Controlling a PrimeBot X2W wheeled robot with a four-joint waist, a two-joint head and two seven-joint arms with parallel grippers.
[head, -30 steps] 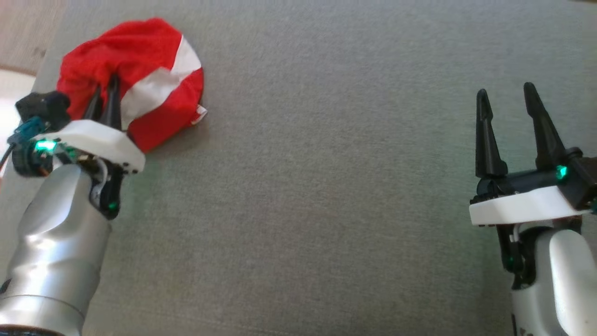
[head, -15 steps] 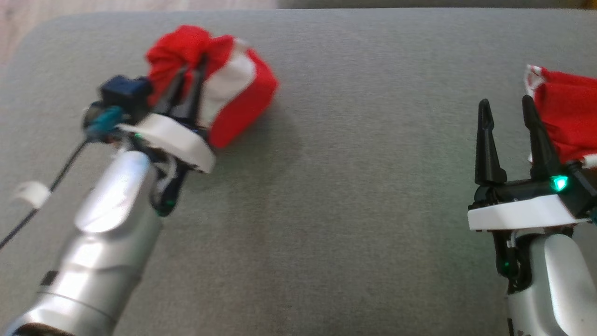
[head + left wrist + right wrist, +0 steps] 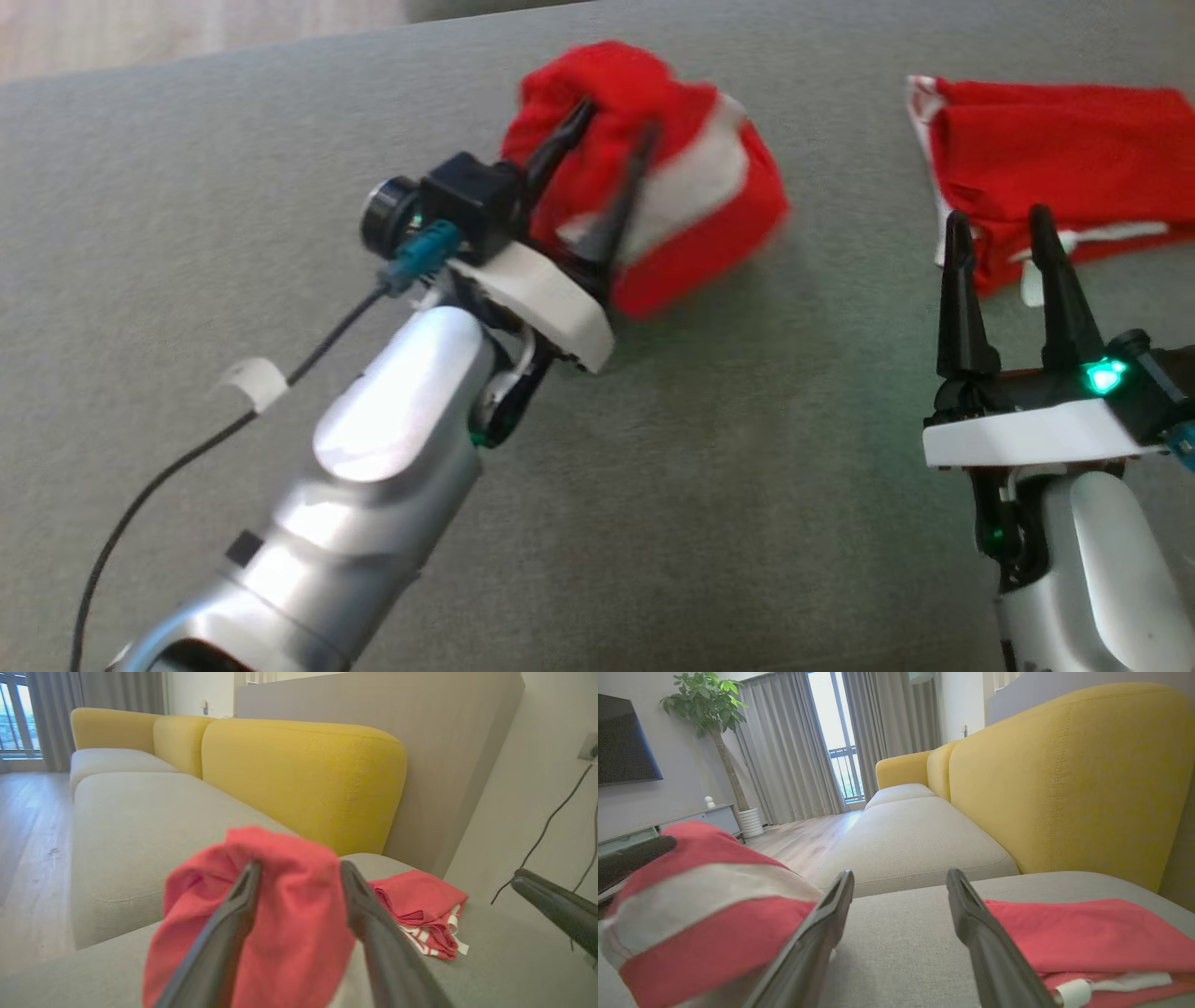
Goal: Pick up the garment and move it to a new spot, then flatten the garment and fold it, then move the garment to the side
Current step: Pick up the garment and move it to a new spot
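Left gripper [image 3: 618, 118]: fingers spread apart, bunched red-and-white garment [image 3: 691, 215] between them, on the grey cushion [image 3: 747, 467]. Right gripper [image 3: 995, 217]: fingers wide apart, empty, just beside folded red cloth [image 3: 1055, 140].

Bundled garment [image 3: 691, 205]: red with a broad white band. Second garment [image 3: 1055, 159]: red, thin white stripes along its edge. Sofa seat [image 3: 280, 168]: plain grey weave. Backrest [image 3: 303, 774]: mustard yellow. The 2 arms, left gripper [image 3: 618, 117] and right gripper [image 3: 994, 217]: black fingers, white plates, silver forearms, green lamps. Curtains [image 3: 784, 742]: grey.
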